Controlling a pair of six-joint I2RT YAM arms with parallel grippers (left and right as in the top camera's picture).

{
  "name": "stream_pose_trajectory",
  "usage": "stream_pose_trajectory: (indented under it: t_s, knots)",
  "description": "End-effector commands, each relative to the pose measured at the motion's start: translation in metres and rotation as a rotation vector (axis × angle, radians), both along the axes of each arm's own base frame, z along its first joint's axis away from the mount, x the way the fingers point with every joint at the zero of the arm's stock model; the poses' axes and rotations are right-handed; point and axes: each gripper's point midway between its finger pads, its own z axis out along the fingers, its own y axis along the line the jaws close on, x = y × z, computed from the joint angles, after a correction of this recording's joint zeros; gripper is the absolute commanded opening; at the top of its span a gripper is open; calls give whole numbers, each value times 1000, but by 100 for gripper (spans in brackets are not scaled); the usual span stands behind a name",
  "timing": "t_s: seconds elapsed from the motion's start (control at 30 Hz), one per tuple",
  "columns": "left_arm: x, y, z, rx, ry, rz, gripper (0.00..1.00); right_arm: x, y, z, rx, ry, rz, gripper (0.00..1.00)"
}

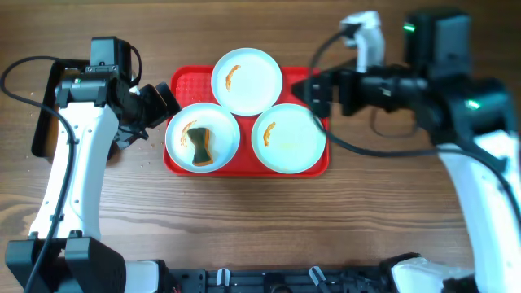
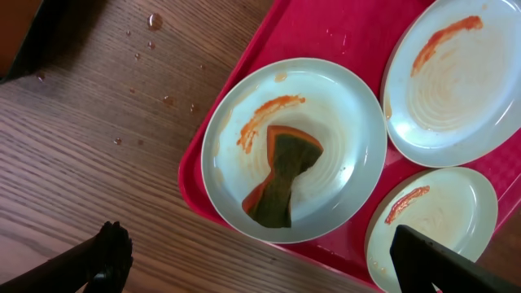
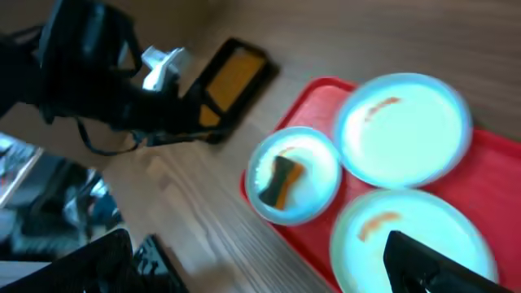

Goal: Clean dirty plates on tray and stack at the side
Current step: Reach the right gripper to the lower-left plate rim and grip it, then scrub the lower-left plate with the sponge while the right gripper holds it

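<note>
On the red tray (image 1: 187, 81) at mid-table sit all three plates, none stacked at the side yet: the far plate (image 1: 247, 80), the right plate (image 1: 286, 138), and the left plate (image 1: 203, 122) with an hourglass-shaped green-and-orange sponge (image 1: 201, 145) lying on it. Orange smears show on every one. Now the left gripper (image 1: 167, 99) hovers just off the tray's left rim, jaws spread wide and empty. Over at the right rim the right gripper (image 1: 313, 88) hangs the same way, agape with nothing in it.

Here's the danger: the plates lie rim to rim, so a scrub or a lift on one could nudge its neighbours or tip one over the tray's lip. The sponge looks narrow-waisted, and an off-centre pinch might press the plate and skid it instead. Shallow rims give the fingers little to bite, and a slip means a dropped plate. Both arms also crowd one tray, so they may clash.
</note>
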Motion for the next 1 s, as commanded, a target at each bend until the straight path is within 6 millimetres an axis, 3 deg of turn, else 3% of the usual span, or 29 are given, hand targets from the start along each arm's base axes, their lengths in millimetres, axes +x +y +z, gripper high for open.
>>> stream_pose_trajectory:
  t_s: [0.0,0.03,0.07,0.23,0.37,0.63,0.97]
  knots:
    - [0,4,-3,3,9,24,100,20,42,-45,-19,127,37,66]
    - [0,8,-3,3,10,36,98,32,52,-75,-84,156,23,50]
    - [0,13,-3,3,10,50,96,39,58,-96,-136,174,5,43]
    - [-7,37,-4,1,32,124,100,51,102,-209,-342,264,30,44]
    - [-12,41,-11,9,53,128,100,60,117,-267,-410,297,7,45]
    - [-21,42,-45,19,97,131,100,71,124,-313,-466,294,-45,41]
    - [-19,41,-46,15,89,130,100,57,127,-326,-505,322,-28,32]
